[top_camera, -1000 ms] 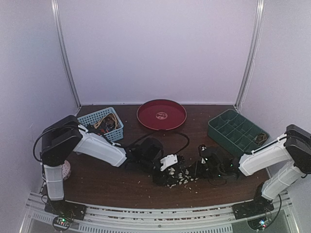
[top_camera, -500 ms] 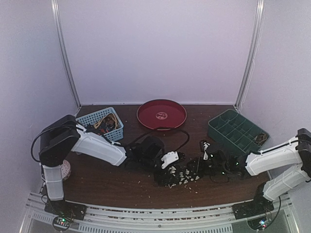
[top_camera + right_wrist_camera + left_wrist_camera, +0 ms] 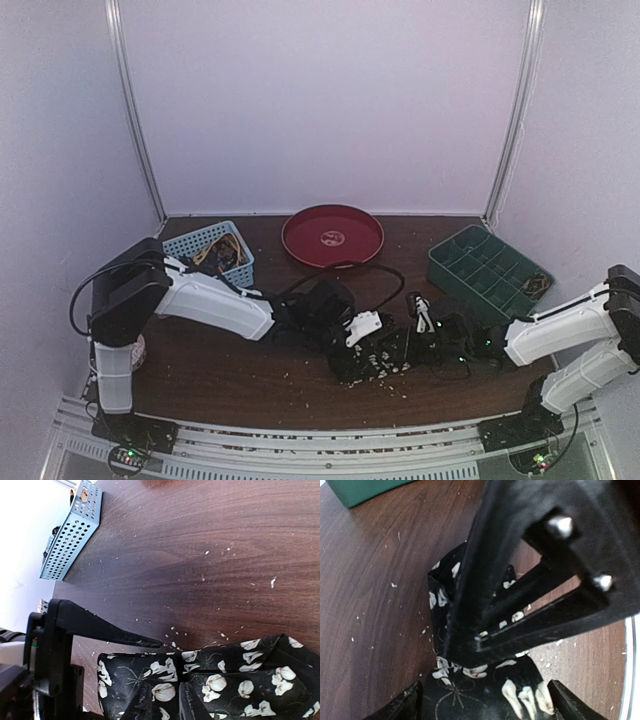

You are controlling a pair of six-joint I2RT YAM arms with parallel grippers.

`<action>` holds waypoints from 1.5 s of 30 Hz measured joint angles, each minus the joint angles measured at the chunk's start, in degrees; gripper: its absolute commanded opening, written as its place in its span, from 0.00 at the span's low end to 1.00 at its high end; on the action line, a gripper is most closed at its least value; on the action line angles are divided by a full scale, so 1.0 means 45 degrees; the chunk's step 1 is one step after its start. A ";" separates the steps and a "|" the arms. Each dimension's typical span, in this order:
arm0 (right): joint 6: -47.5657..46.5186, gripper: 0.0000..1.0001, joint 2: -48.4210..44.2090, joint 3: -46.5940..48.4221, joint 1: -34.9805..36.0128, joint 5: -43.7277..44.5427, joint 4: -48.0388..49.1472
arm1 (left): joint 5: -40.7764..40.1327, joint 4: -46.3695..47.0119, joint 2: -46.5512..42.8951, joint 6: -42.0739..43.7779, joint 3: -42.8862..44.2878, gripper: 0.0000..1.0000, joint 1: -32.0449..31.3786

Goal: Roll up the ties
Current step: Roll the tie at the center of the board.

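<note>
A black tie with white flowers [image 3: 372, 362] lies bunched at the front middle of the table. In the left wrist view, the tie [image 3: 470, 692] sits between the widely spread fingertips of my open left gripper [image 3: 487, 702]. My right gripper [image 3: 167, 705] reaches in from the right, its two fingers close together and pinching a fold of the tie [image 3: 240, 680]. From above, the left gripper [image 3: 362, 340] and the right gripper [image 3: 410, 335] meet over the fabric. More ties [image 3: 218, 255], dark and orange, fill the blue basket.
A blue basket [image 3: 195, 243] stands at back left, a round red tray [image 3: 332, 236] at back centre, a green compartment box [image 3: 485, 268] at right. Pale crumbs [image 3: 390, 385] are scattered near the tie. A speckled ball [image 3: 135, 350] sits by the left arm's base.
The left gripper has opened wider and shifted right over the tie. The right gripper has stayed about where it was, at the fabric.
</note>
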 measured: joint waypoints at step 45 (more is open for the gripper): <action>-0.0204 0.50 -0.0835 0.1321 0.1559 0.1321 -0.2472 | -0.0437 0.1860 -0.3808 -0.2297 -0.3740 0.52 -0.0063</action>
